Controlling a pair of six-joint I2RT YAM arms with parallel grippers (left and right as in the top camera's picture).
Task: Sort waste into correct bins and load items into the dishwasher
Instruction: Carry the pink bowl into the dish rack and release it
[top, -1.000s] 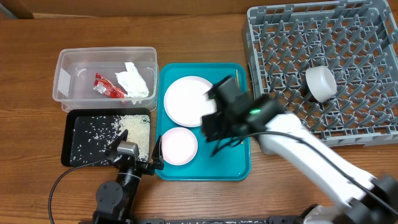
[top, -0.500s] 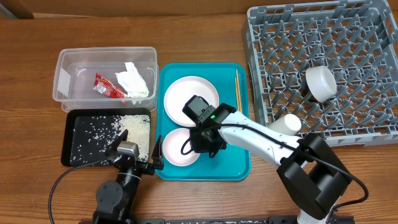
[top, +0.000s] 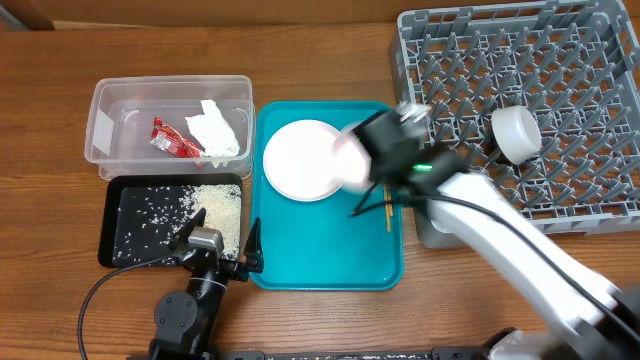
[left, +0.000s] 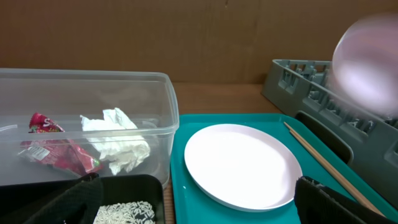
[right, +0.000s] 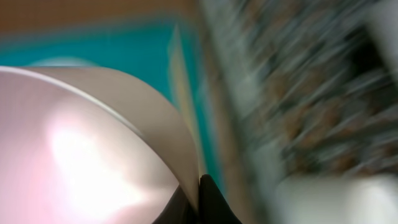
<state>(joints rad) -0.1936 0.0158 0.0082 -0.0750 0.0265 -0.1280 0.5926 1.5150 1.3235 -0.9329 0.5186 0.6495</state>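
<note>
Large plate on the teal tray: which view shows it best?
Left wrist. The large plate is whole, sharp and unobstructed there, lying on the teal tray. Overhead shows it from above, but the motion-blurred small bowl covers its right edge. Right wrist has that bowl in its lower left; the plate cannot be made out.

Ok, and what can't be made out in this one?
- Right wrist view: the rack and teal tray are smeared by blur. The right gripper is mostly cut off by the bottom edge, with only its tips on the bowl rim showing.
- Overhead: the bowl is blurred, and the chopsticks are partly hidden by the right arm.
- Left wrist view: the rice in the black tray is cut off by the bottom edge.
</note>
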